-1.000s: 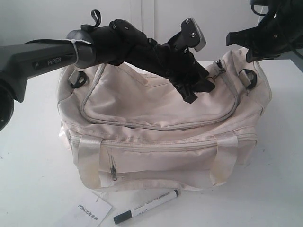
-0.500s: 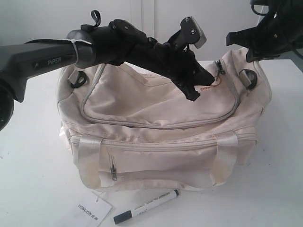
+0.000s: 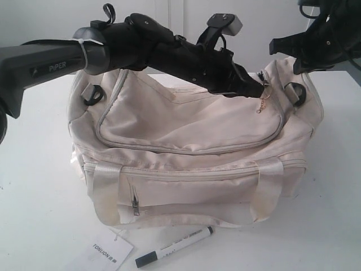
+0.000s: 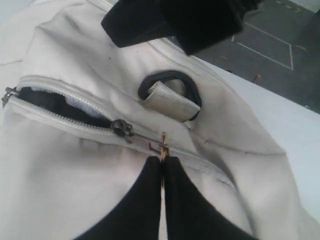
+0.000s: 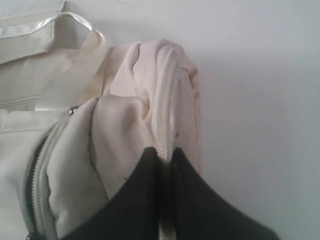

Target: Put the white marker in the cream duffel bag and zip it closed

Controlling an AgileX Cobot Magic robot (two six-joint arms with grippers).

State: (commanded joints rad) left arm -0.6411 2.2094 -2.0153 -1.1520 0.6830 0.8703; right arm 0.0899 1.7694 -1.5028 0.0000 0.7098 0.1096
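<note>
- The white marker (image 3: 175,247) lies on the counter (image 3: 39,186) just in front of the cream duffel bag (image 3: 186,130), beside a paper tag (image 3: 110,252). It is not yet in the bag.
- The left fingers (image 4: 142,200) are pressed together, pinching the thin gold zipper pull (image 4: 163,146) just beside the slider (image 4: 121,128). On the slider's other side the top zipper shows only a short dark opening (image 4: 60,102).
- The right fingers (image 5: 135,200) are pressed together on a fold of fabric at the bag's end seam, holding that end up.
- Risk: the pull is thin and caught only at the fingertips, so a tug off the zipper's line could let it slip free.
- Risk: the soft fabric may bunch at the slider and jam it, above all if the hold on the end gives way.
- Risk: a hard pull may drag the whole bag onto the marker and roll it out of easy reach.
</note>
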